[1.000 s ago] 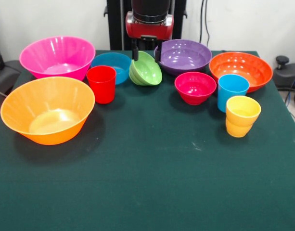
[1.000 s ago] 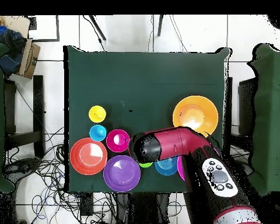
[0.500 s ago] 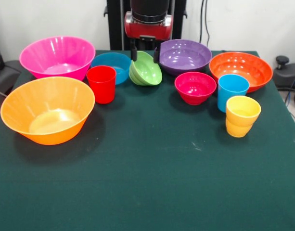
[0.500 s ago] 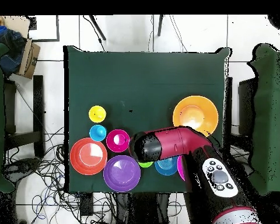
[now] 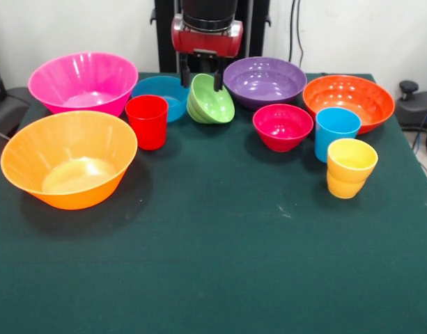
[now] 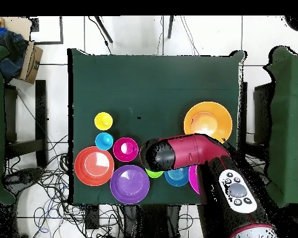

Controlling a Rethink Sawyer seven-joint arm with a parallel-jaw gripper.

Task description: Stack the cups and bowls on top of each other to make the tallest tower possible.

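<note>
Front view low across table [image 5: 220, 278], overhead straight down, both sharing tabletop.

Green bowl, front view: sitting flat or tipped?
Tipped. The green bowl leans with its opening turned sideways and up, and the open gripper hovers above it.

Red-black arm [image 6: 195, 155], grey button panel, apparently.
</note>
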